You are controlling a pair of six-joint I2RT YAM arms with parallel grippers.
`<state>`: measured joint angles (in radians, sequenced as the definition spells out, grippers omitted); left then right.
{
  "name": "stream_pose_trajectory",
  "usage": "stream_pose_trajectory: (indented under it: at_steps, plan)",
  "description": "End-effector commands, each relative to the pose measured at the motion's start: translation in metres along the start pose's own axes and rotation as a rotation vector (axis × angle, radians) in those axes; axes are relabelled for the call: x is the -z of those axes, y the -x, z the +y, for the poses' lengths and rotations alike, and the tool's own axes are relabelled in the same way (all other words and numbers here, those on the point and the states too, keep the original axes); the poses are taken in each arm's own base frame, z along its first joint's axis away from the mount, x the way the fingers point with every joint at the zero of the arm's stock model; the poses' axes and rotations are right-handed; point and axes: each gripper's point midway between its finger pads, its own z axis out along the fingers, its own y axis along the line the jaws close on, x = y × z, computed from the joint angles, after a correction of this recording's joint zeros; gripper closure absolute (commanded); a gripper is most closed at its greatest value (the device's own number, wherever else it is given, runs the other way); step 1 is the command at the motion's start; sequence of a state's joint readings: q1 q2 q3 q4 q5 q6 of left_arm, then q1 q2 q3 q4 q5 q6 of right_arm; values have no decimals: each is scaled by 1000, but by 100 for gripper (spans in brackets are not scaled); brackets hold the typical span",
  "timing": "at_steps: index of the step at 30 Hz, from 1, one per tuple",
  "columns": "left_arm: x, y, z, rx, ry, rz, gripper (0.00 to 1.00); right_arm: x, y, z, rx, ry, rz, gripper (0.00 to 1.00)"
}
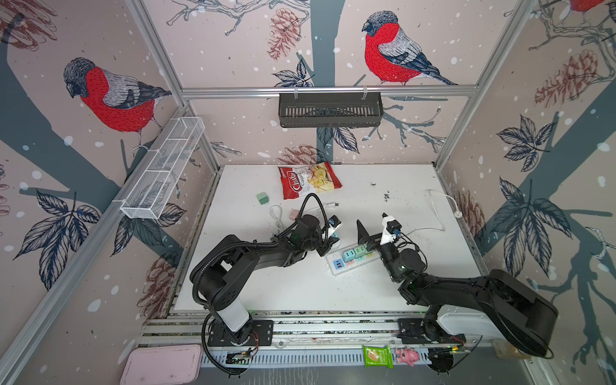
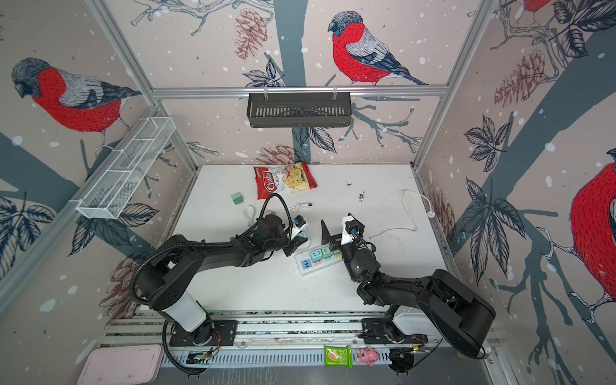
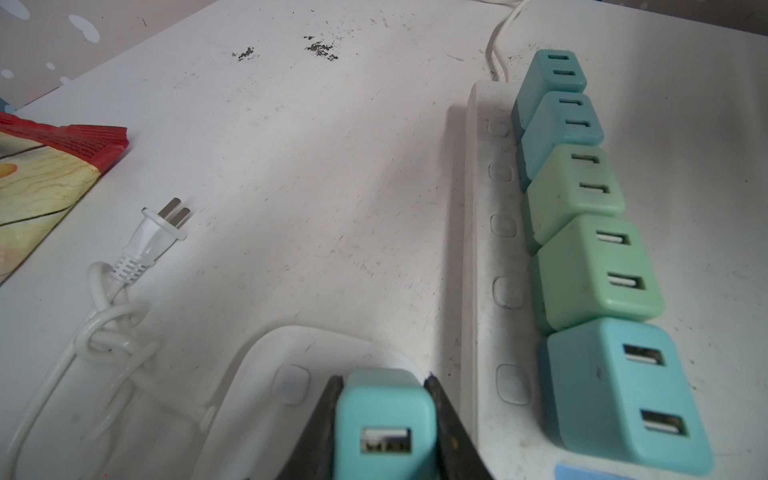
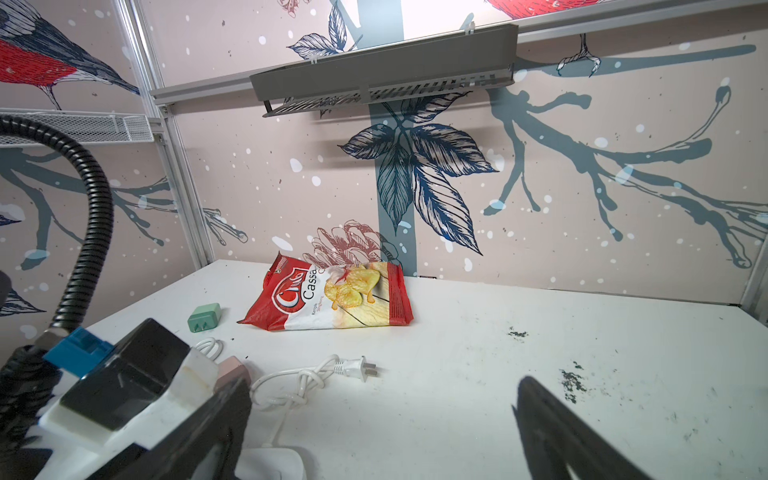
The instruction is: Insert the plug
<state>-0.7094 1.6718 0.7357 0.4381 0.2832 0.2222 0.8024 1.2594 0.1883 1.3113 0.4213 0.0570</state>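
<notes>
Plugs [image 3: 575, 189] seated in the long power strip [image 3: 478, 249] number five; a sixth, the teal plug [image 3: 384, 419], is clamped in my left gripper [image 3: 383, 380] over one small white socket block [image 3: 257, 365]; my right gripper [image 4: 382, 399] stands apart.

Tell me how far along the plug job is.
Done: five cubes sit in the long strip. In hand: the left gripper is shut on a teal cube over the small strip; whether it is seated, I cannot tell. Left: probably push it home and let go. The right gripper is open, empty.
</notes>
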Motion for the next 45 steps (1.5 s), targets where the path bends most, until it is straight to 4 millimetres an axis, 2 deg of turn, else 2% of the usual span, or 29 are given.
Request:
stream_pose_trajectory:
  at_steps: [1, 7, 16, 18, 23, 27, 35, 45]
  plan:
    - [0, -17, -1, -11, 1, 73, 100, 0, 11, 1, -45, 11, -43, 0]
    - [7, -10, -2, -56, 18, 39, 100, -1, 10, 3, -47, 19, -38, 0]
    - [14, 4, 3, -254, 70, -39, 100, 0, 9, 6, -70, 39, -33, 0]
    - [14, 9, 7, -253, 74, -46, 100, 2, 17, 5, -79, 38, -56, 0]
    - [17, 12, 19, -212, 58, -64, 100, 5, 21, 3, -89, 38, -73, 0]
    - [14, 14, 12, -204, -7, -78, 100, 5, 21, 4, -106, 42, -78, 0]
    - [8, 9, 5, -201, -57, -40, 100, 15, 29, -18, -191, -42, -105, 0]
    - [1, -6, 12, -207, -16, 64, 100, 23, 32, -41, -279, -99, -126, 1]
